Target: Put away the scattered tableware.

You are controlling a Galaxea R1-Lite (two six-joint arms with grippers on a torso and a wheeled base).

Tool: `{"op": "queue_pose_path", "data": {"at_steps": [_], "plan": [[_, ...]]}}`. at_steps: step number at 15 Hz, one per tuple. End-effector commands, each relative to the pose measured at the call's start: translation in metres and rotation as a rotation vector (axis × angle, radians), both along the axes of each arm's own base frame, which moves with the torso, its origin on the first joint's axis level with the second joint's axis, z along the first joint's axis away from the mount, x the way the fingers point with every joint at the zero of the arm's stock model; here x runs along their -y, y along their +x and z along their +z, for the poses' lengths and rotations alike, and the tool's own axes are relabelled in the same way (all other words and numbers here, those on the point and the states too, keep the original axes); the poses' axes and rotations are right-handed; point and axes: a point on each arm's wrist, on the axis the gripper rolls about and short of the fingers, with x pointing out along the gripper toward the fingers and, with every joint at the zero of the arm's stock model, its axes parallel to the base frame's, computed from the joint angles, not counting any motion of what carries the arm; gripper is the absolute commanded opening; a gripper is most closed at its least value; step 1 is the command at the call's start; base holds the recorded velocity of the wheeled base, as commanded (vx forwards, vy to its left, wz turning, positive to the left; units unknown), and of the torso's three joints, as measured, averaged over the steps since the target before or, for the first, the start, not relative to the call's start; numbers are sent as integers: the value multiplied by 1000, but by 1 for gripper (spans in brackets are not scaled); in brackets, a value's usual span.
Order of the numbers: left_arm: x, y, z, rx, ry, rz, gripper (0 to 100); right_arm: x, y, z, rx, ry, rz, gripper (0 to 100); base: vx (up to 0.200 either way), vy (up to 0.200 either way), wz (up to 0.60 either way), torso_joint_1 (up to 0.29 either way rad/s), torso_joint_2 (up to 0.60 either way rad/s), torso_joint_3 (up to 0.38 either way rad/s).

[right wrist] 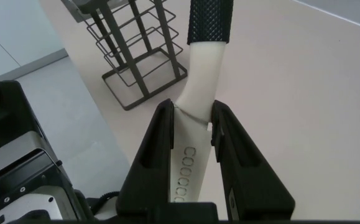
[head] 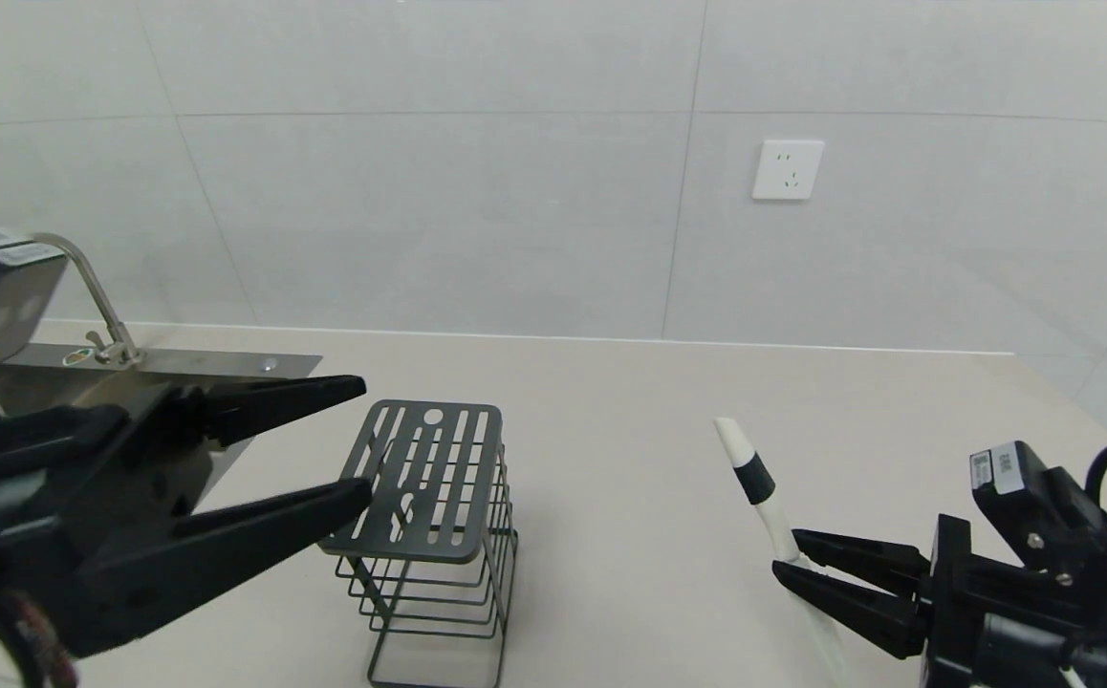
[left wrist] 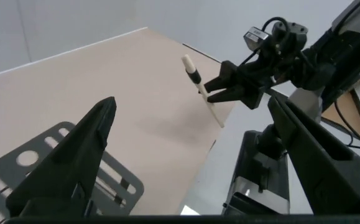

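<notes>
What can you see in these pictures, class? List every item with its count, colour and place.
dark grey wire cutlery rack with a slotted top: one, dark grey, standing on the counter beside the sink.
white plastic utensil with a black textured band: one, white and black, tilted over the counter's right side.
stainless steel sink with a curved faucet: one, silver, far left of the counter.
beige countertop: one, beige, along the wall.
white wall socket: one, white, on the grey tiled wall.
left tool: one, black, open, beside the rack's top.
right tool: one, black, shut on the utensil.
</notes>
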Motion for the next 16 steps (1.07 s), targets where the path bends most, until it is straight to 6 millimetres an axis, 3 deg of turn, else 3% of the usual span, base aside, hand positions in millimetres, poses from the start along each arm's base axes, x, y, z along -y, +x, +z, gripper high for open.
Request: {"op": "queue_pose_path", "data": {"at_steps": [1,2,4,11,16], "plan": [[25,22,-6,-57,32,-25,100,-3,3,4,16,12,3,0,0,0,0,0,0,0],[25,22,-6,-57,32,-25,100,-3,3,4,16,12,3,0,0,0,0,0,0,0],[50,24,-12,-65,62,-78,100,-8,5,12,49,40,20,0,0,0,0,0,0,0],[102,34,-29,-8,52,-183,100,-14,1,20,76,123,68,0,0,0,0,0,0,0],[122,38,-39,23,25,-192,100,-15,1,21,84,130,73,0,0,0,0,0,0,0]]}}
